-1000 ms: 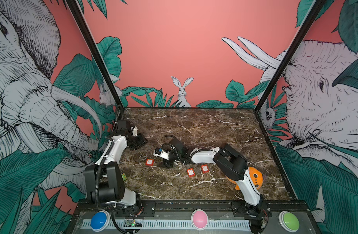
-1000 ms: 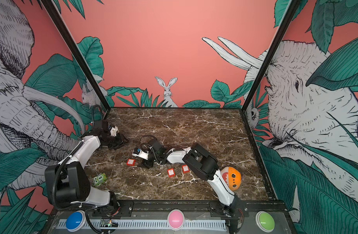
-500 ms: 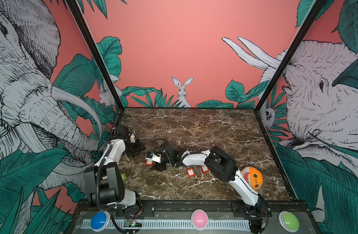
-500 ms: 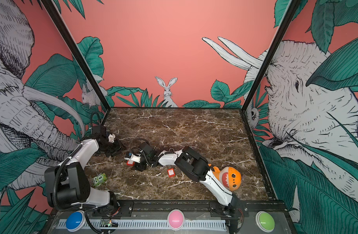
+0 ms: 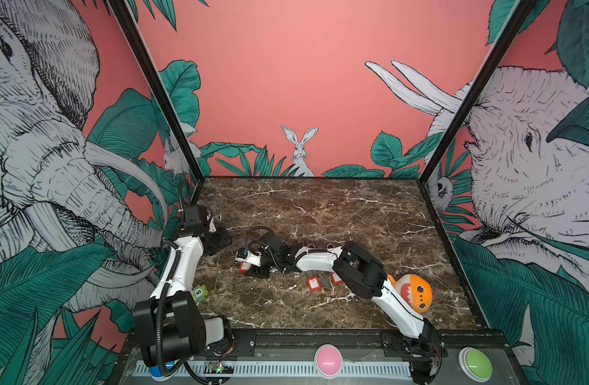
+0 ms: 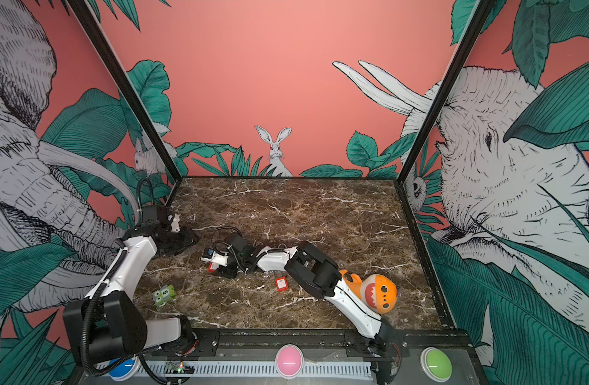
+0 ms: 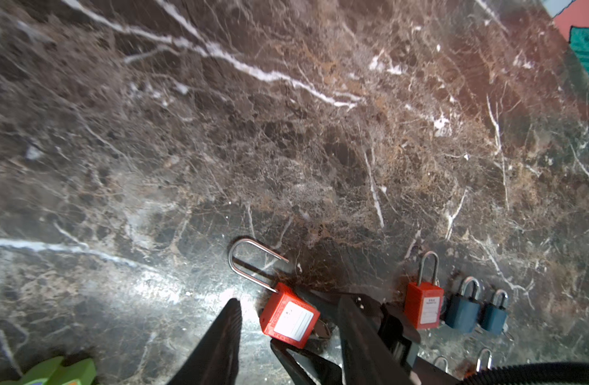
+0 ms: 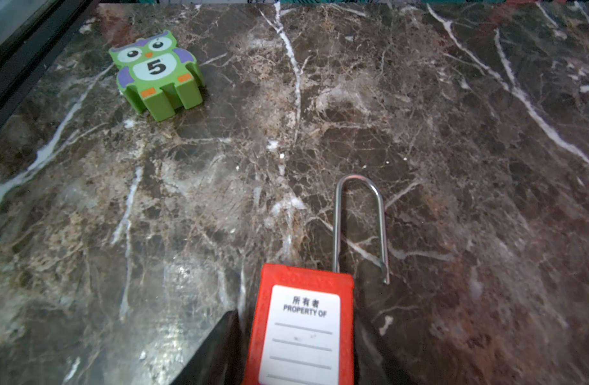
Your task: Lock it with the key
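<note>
Evidently unfinished. Finds the red padlock [image 8: 303,333] unlocked, with its shackle [image 8: 359,216] raised and the free end clear of the body. Judges two steps outstanding: pressing the shackle home and turning the key. Finds no key that can be named with certainty. Notes a small dull piece at the base end of the body in the left wrist view, too unclear to identify.

Places the right gripper [image 5: 254,270] astride the padlock body, one jaw along each flank and close against it, shackle projecting ahead past the fingertips. Rates the jaws roughly half apart. Cannot tell whether clamped on the body or merely bracketing it. Reads the padlock as lying on, or just over, the marble table [image 8: 453,133].

Places the left gripper [image 5: 219,241] near the right gripper and off to its side, pointed towards the padlock but apart from it. Rates its jaws partly open, holding nothing and touching nothing.

Records a second red padlock [image 7: 423,310] and two blue padlocks [image 7: 463,316] behind the right gripper, beside its arm. Records a green owl block [image 8: 156,73] well ahead of the right gripper, clear of the work.
</note>
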Available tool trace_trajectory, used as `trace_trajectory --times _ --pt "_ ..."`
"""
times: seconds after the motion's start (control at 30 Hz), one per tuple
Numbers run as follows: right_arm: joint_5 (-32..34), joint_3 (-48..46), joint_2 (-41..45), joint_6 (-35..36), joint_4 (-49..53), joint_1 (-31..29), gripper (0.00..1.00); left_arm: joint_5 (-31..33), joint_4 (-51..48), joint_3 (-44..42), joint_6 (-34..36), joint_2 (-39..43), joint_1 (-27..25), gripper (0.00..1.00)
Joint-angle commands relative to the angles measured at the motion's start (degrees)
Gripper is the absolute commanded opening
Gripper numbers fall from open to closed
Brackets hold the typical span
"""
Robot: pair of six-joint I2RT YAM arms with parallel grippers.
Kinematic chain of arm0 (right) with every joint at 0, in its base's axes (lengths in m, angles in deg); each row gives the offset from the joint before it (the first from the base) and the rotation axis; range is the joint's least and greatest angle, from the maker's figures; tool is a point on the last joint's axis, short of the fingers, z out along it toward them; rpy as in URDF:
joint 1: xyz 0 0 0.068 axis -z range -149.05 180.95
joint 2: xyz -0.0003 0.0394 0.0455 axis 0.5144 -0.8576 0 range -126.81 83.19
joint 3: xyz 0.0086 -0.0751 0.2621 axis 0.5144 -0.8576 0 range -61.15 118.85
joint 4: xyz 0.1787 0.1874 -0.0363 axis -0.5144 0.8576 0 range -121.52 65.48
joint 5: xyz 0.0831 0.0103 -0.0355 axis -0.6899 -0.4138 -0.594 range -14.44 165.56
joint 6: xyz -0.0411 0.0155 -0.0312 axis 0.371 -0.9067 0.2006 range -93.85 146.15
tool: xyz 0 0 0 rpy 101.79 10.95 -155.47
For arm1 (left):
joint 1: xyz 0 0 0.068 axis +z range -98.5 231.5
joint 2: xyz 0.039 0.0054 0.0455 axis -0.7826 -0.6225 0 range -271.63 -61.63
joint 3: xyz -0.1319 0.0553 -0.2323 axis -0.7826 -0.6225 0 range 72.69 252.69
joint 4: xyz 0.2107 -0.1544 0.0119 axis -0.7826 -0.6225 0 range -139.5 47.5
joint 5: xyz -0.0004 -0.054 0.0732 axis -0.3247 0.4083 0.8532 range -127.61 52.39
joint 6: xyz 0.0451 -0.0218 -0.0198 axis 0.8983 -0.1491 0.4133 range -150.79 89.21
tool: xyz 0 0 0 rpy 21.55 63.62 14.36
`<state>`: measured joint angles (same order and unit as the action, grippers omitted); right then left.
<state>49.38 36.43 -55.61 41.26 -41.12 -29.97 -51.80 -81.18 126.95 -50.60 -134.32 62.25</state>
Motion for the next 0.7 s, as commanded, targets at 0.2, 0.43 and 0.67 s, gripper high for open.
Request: trace_trajectory --times 0.2,0.43,0.67 --pt "-0.3 -2.7 1.3 0.2 -3.9 -0.3 0.37 2.0 5.2 -3.6 3.5 6.3 0.4 0.53" --pt "-1.0 -10.5 7.8 0.1 -14.6 0.2 0.31 -3.0 7.5 -5.0 11.0 9.9 0.2 0.68" --pt "-13.1 -20.5 18.3 -8.7 -27.6 7.0 0.27 -8.1 11.9 -6.1 18.5 13.9 -3.1 0.62"
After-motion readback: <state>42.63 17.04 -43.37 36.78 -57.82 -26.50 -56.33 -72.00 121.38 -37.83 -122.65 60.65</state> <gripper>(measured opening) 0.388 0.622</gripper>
